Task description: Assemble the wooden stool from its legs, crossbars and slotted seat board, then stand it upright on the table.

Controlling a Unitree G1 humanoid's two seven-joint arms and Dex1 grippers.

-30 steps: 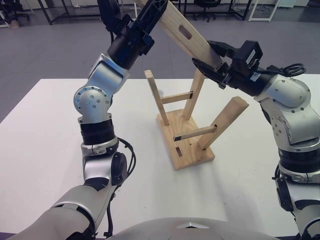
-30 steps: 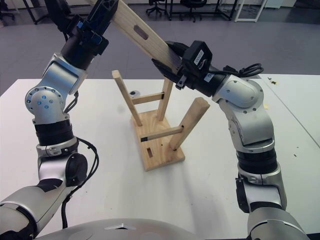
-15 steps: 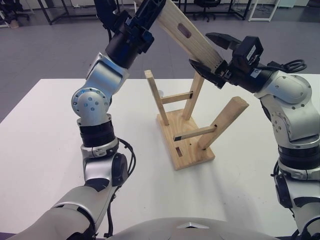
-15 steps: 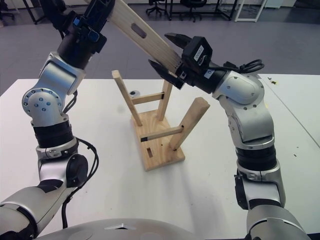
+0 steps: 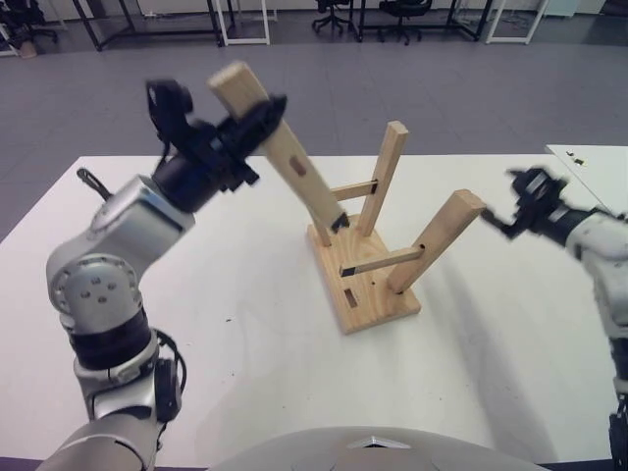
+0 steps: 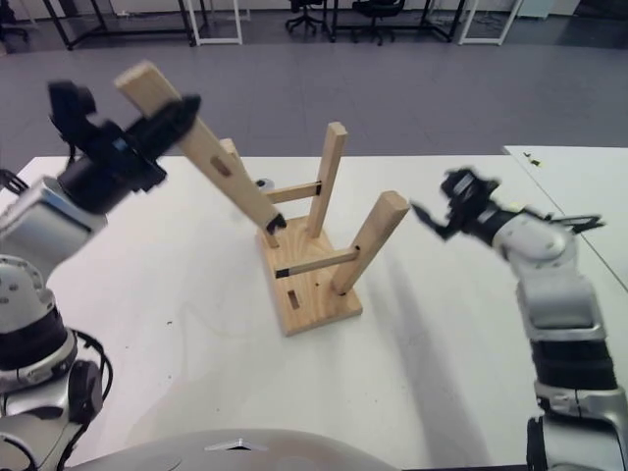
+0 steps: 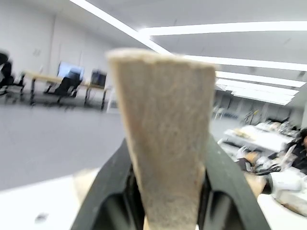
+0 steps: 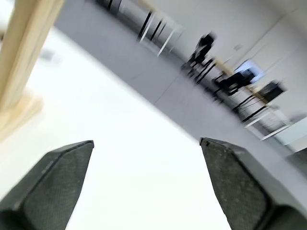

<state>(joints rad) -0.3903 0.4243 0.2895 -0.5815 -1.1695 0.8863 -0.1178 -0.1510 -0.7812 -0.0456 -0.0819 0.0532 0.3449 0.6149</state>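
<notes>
The stool stands upside down, its seat board point(image 5: 378, 299) flat on the white table point(image 5: 196, 343). Three legs rise from it, the nearest point(image 5: 437, 240) leaning right and another point(image 5: 385, 172) behind it. A crossbar joins the back two; the nearest leg's crossbar has a free end. My left gripper point(image 5: 253, 135) is shut on a loose slotted leg point(image 5: 294, 167) near its upper end. That leg slants down, with its lower tip at the stool's back-left leg point(image 6: 228, 147). In the left wrist view the leg's end point(image 7: 163, 134) sits between the fingers. My right gripper point(image 5: 515, 208) hangs open to the right of the stool, holding nothing.
A small dark object point(image 6: 261, 183) lies on the table behind the stool. A second table's corner point(image 5: 589, 157) lies at the far right. Free table surface spreads in front and to the left. Office chairs and table frames stand far behind.
The right gripper let go of the slotted leg and pulled back to the right. The left arm swung the leg down from high above the stool to its back-left side.
</notes>
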